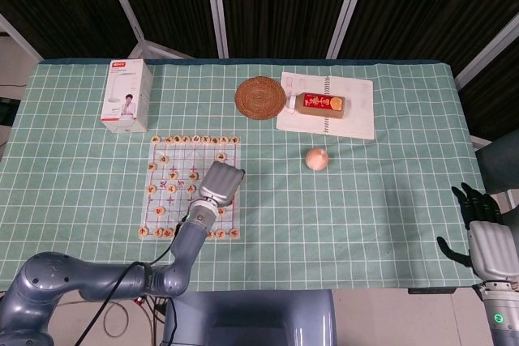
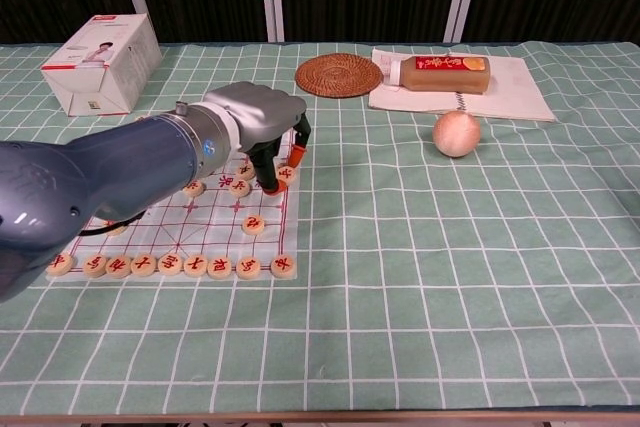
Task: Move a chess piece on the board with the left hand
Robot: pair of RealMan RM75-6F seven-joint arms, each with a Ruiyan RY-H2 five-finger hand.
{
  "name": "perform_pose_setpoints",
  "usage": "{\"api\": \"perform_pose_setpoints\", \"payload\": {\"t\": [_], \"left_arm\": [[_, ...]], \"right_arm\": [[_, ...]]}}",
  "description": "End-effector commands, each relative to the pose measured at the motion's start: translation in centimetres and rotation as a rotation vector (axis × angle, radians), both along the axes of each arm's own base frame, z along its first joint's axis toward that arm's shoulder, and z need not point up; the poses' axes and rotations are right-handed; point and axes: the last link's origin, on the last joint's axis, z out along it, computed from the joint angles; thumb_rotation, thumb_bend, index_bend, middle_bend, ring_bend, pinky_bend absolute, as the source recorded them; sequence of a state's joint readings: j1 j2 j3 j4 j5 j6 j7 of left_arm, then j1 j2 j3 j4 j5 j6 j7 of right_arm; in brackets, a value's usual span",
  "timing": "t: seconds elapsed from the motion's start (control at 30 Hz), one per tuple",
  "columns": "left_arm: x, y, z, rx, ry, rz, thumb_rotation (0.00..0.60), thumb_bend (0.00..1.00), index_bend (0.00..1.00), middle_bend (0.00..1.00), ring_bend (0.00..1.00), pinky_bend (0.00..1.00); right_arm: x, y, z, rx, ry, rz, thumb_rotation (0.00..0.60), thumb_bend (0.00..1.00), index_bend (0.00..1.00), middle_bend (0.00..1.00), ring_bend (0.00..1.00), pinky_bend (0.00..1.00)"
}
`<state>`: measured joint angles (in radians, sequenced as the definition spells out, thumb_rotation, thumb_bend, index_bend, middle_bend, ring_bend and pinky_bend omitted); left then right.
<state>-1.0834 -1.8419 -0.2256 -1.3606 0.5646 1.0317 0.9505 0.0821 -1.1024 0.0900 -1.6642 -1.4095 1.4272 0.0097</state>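
The chessboard (image 2: pixel 200 239) (image 1: pixel 180 198) is a white sheet with red lines on the left of the table, with round wooden pieces along its near and far rows and several in between. My left hand (image 2: pixel 262 122) (image 1: pixel 223 181) hovers over the board's right side, fingers pointing down. Its fingertips (image 2: pixel 271 185) pinch a chess piece (image 2: pixel 285 174) near the board's right edge. Another piece (image 2: pixel 254 224) lies alone just nearer to me. My right hand (image 1: pixel 478 224) stays off the table's right end, fingers apart and holding nothing.
A white box (image 2: pixel 102 64) stands beyond the board at the far left. A woven coaster (image 2: pixel 339 75), a bottle (image 2: pixel 445 74) lying on a notebook (image 2: pixel 520 95), and a round pale ball (image 2: pixel 457 134) sit to the right.
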Motion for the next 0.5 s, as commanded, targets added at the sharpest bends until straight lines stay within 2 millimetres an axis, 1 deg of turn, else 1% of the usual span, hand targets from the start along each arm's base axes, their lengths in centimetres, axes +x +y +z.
{"api": "perform_pose_setpoints", "payload": {"t": [0.03,0.2,0.5], "left_arm": [[-0.2,0.5,0.1,0.009,0.014,0.006,0.6,0.29,0.55,1.0,1.0,1.0],[-0.6,1.0,-0.3,0.009,0.03,0.019,0.6,0.29,0.55,1.0,1.0,1.0],[-0.4,1.1,-1.2,-0.002,0.036,0.014,0.6,0.29,0.55,1.0,1.0,1.0]], "right_arm": [[0.0,0.0,0.0,0.0,-0.001,-0.001,0.6,0.34,0.0,0.0,0.0,0.0],[0.0,-0.1,0.0,0.0,-0.004,-0.003,0.6,0.34,0.0,0.0,0.0,0.0],[-0.1,-0.1,0.0,0.001,-0.011,-0.005,0.6,0.34,0.0,0.0,0.0,0.0]]}}
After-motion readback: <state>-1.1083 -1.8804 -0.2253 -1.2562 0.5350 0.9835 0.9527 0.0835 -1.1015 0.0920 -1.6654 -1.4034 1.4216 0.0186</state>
